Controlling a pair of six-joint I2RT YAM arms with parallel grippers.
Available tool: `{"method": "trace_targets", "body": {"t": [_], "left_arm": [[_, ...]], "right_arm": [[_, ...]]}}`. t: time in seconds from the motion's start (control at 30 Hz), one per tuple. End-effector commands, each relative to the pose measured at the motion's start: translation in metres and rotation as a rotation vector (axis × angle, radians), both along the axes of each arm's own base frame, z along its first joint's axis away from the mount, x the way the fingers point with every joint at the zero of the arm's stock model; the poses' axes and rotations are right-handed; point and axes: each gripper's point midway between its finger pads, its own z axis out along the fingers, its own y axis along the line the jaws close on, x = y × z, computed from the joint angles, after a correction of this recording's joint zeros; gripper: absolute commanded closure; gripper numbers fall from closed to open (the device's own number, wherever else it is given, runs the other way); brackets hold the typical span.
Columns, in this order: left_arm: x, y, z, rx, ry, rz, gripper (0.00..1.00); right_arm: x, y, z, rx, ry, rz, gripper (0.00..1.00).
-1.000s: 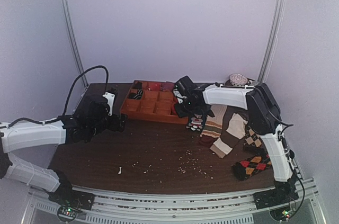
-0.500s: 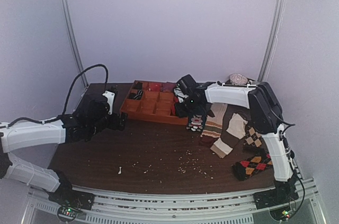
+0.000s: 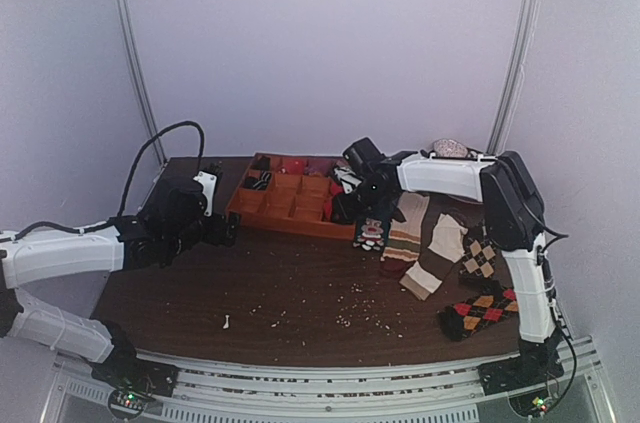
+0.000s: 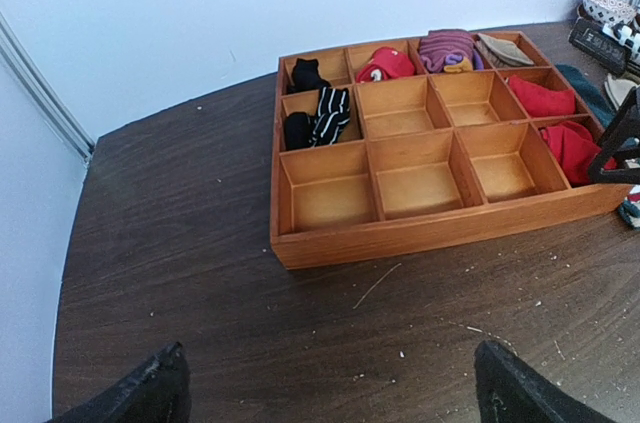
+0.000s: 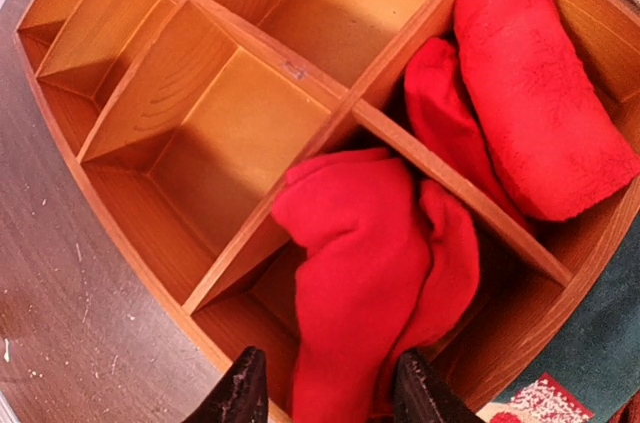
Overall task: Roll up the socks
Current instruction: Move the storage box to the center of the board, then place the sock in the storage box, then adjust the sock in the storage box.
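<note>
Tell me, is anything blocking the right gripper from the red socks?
Nothing visible does. The right gripper hangs just above the red socks in the wooden tray's corner box, one finger on each side.

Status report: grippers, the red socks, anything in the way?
Left gripper open, short of tray. Right gripper open above socks. Socks bundled in a compartment. Nothing blocking.
</note>
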Motion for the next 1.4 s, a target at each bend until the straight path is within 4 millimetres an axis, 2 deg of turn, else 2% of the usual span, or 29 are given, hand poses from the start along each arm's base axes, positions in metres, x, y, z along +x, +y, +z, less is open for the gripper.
{"method": "trace_targets", "body": {"t": [0.0, 0.27, 0.5, 0.6, 0.63, 0.7, 0.73, 0.87, 1.03, 1.2, 1.3, 1.37], "left_arm": [[0.007, -0.003, 0.017, -0.033, -0.037, 0.008, 0.02], [0.007, -0.003, 0.016, -0.031, -0.036, 0.006, 0.02], [0.007, -0.004, 0.016, -0.033, -0.036, 0.003, 0.02], [0.006, -0.004, 0.015, -0.034, -0.034, 0.000, 0.02], [0.007, -0.004, 0.015, -0.034, -0.033, -0.001, 0.02], [0.007, -0.005, 0.015, -0.035, -0.033, -0.002, 0.02], [0.007, -0.005, 0.015, -0.034, -0.032, -0.002, 0.02], [0.007, -0.006, 0.012, -0.029, -0.024, -0.005, 0.02], [0.008, -0.007, 0.010, -0.023, -0.018, -0.005, 0.02], [0.008, -0.005, 0.010, -0.019, -0.019, 0.001, 0.02], [0.008, -0.005, 0.009, -0.022, -0.019, 0.006, 0.02], [0.009, -0.006, 0.008, -0.029, -0.016, 0.006, 0.02]], "right_arm": [[-0.013, -0.008, 0.006, 0.025, 0.066, -0.013, 0.55], [-0.003, -0.008, 0.035, 0.062, 0.006, -0.038, 0.53], [-0.002, -0.018, 0.047, 0.042, -0.019, -0.060, 0.52], [0.002, -0.018, 0.062, 0.066, -0.057, -0.069, 0.53], [0.003, -0.018, 0.065, 0.068, -0.067, -0.073, 0.55], [0.007, -0.018, 0.066, 0.058, -0.072, -0.073, 0.65], [0.007, -0.017, 0.063, 0.049, -0.064, -0.068, 0.71], [0.006, -0.009, 0.042, 0.038, -0.024, -0.028, 0.79], [0.011, -0.008, 0.006, -0.001, -0.014, -0.026, 0.82], [0.003, -0.009, -0.034, -0.046, 0.054, -0.027, 0.83], [0.001, -0.012, -0.037, -0.060, 0.045, -0.025, 0.84], [0.004, -0.012, -0.018, -0.036, -0.005, -0.023, 0.84]]}}
